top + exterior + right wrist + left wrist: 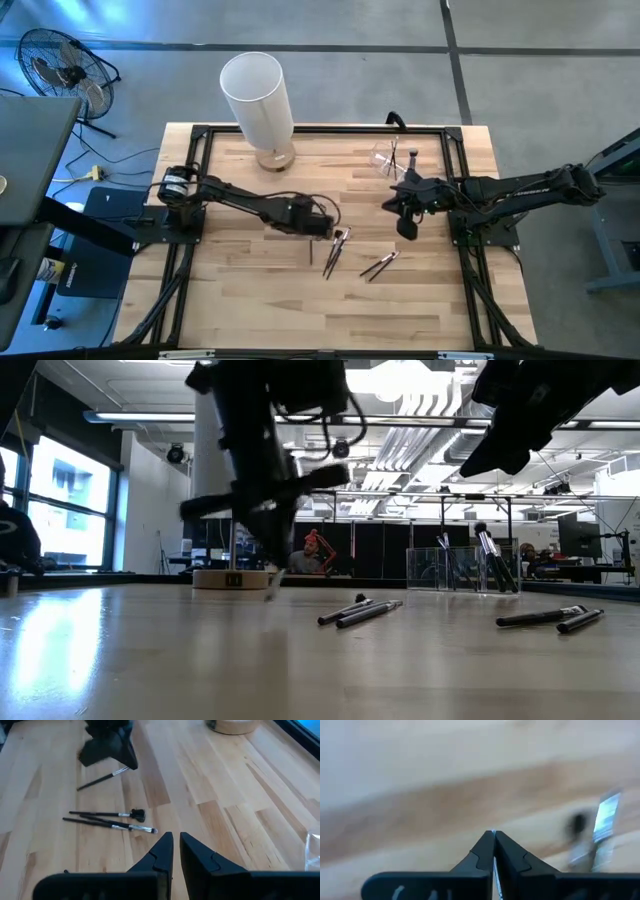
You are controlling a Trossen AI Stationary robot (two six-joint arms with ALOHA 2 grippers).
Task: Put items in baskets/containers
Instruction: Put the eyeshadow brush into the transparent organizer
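Note:
My left gripper (pixel 314 238) is mid-table, pointing steeply down and shut on one thin dark-handled brush (pixel 102 779). Three more brushes (pixel 336 252) lie crossed on the wood just right of it, and a pair (pixel 380 265) lies farther right. The tall white cylinder (pixel 258 95) stands on its tan base (pixel 232 578) at the far edge. The small clear holder (pixel 392 160) stands at the far right with brushes upright in it. My right gripper (pixel 176 837) hovers above the table near the holder, its fingers almost together with nothing between them. My left gripper pinches the brush at its silvery ferrule (pixel 121 771), near the bristle end, between its two fingers. The fingers (pixel 485 852) come from above, slanting down, and lie across the brush. The dark handle (pixel 311 252) trails toward the near edge; whether its free end touches the wood I cannot tell.
Black frame rails (pixel 200 130) run along the table's edges. A fan (pixel 60 65) stands on the floor beyond the far left corner. Bare wood lies toward the near edge (pixel 300 320).

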